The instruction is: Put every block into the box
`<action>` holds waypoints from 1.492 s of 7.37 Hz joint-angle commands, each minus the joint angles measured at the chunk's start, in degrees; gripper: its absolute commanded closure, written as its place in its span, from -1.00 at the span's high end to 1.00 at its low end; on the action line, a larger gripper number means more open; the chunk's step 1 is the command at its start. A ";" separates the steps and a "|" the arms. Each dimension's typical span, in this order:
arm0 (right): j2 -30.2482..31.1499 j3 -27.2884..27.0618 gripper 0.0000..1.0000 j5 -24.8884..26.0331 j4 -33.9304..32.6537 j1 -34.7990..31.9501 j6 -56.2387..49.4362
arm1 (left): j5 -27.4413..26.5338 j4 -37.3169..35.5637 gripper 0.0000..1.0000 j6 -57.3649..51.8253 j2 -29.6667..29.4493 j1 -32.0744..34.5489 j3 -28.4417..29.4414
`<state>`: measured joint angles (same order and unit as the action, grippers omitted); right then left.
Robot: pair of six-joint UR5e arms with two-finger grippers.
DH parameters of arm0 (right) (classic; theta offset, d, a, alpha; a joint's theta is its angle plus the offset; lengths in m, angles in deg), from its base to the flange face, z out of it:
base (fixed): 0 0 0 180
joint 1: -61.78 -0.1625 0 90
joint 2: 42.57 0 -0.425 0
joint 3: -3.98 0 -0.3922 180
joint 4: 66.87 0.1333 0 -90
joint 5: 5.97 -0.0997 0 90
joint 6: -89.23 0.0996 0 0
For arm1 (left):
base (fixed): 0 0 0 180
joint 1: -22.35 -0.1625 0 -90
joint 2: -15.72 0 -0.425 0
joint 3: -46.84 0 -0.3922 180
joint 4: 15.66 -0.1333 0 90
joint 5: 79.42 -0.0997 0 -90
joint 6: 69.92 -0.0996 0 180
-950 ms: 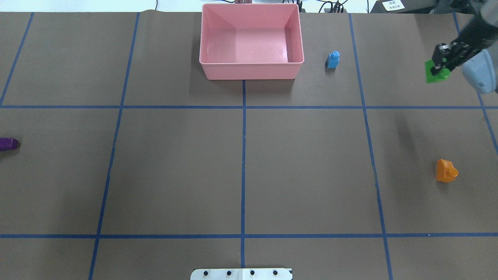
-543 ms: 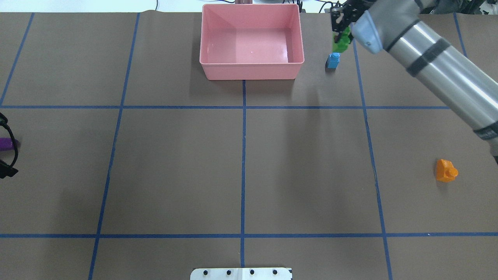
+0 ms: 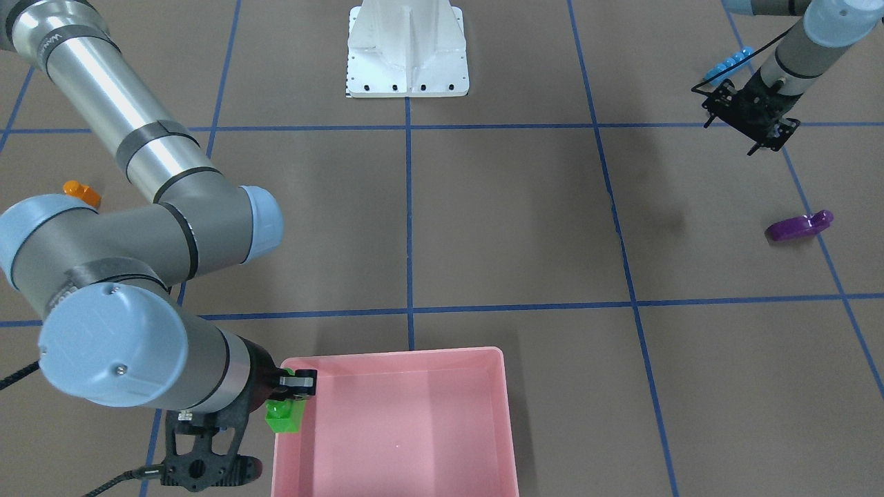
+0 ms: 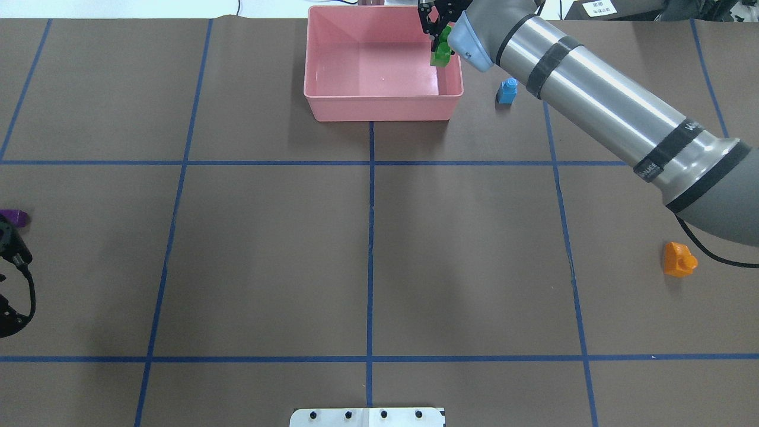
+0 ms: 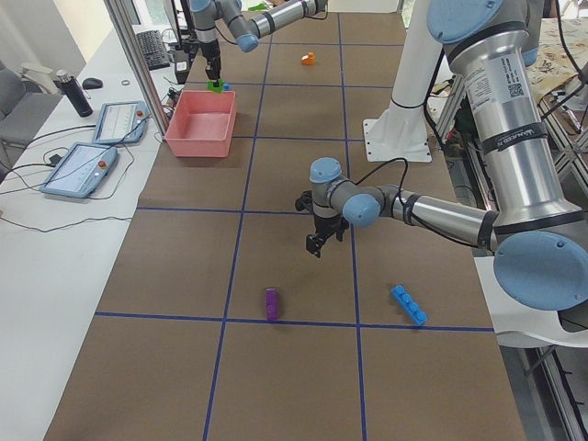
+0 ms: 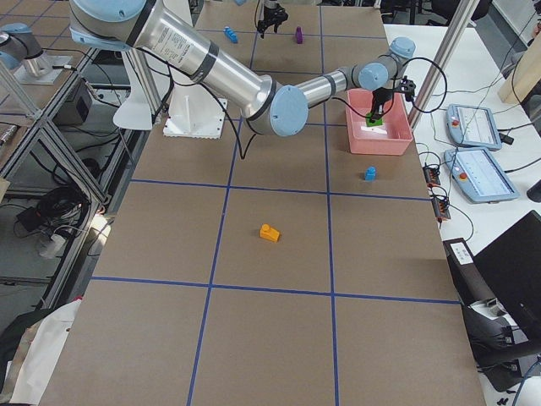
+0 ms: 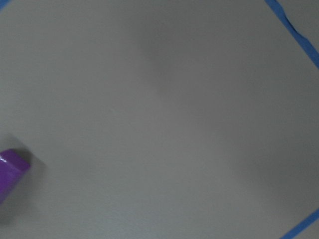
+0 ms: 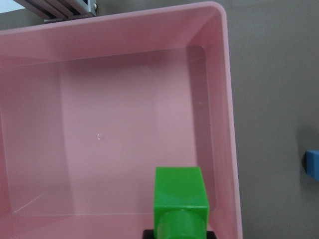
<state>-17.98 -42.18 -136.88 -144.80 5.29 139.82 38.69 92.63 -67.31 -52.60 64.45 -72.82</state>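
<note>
My right gripper (image 4: 439, 46) is shut on the green two-stud brick (image 4: 440, 55) and holds it above the right side of the pink box (image 4: 382, 107). The right wrist view shows the brick (image 8: 180, 200) over the box floor, close to the right wall (image 8: 230, 124). The tiny blue brick (image 4: 507, 91) stands just right of the box. The orange sloped brick (image 4: 679, 260) lies far right. The purple wedge (image 3: 798, 226) lies at the table's left, with my left gripper (image 3: 751, 117) open and empty above the table beside it. The long blue brick (image 3: 728, 63) lies nearer to me than that gripper.
The white robot base (image 3: 407, 48) stands at the near middle edge. Blue tape lines (image 4: 370, 237) divide the brown table into squares. Tablets and cables (image 5: 101, 142) lie beyond the table's far edge behind the box.
My right arm has swung left with the green brick, from the far right past the tiny blue brick to over the box. My left gripper has come in at the left edge near the purple wedge.
</note>
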 commanded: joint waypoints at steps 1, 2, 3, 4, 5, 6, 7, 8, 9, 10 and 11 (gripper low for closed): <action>-1.65 3.87 -1.00 1.27 4.78 1.55 2.83 | -1.38 1.39 1.00 2.12 5.46 -7.43 -2.34; -1.83 3.97 -1.00 2.49 5.58 2.34 3.20 | -2.87 1.48 1.00 3.01 8.09 -9.74 -2.42; -1.83 3.97 0.98 3.98 6.72 2.95 3.20 | -2.45 1.83 1.00 5.11 10.03 -11.15 -2.34; -1.83 3.88 1.00 3.99 7.25 3.05 3.20 | -2.53 1.83 1.00 8.70 11.62 -15.78 -2.25; -1.74 2.92 1.00 3.99 7.26 2.53 3.29 | -2.53 1.83 1.00 11.08 12.24 -18.35 -1.81; -1.30 1.26 1.00 3.82 7.09 1.48 3.29 | -2.53 1.83 1.00 11.45 13.29 -19.33 -1.72; -0.43 -1.45 1.00 3.47 6.39 0.68 3.29 | -2.53 2.01 1.00 12.07 14.35 -19.95 -1.37; 5.15 -9.31 1.00 3.64 4.21 0.76 3.29 | -2.53 2.01 0.99 15.73 14.53 -22.13 -0.85; 8.42 -13.30 1.00 3.64 3.92 0.42 3.29 | -2.71 2.97 0.97 18.46 14.88 -24.24 -0.32; 8.80 -13.52 1.00 3.55 3.92 0.06 3.29 | -2.88 6.11 0.95 19.79 16.19 -25.31 0.38; 9.68 -13.61 1.00 3.55 4.01 0.06 3.29 | -2.97 10.49 0.95 20.15 17.42 -26.01 2.13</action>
<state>-9.72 -54.83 -133.30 -140.73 5.52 143.11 35.86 98.56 -48.36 -36.64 39.70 -72.37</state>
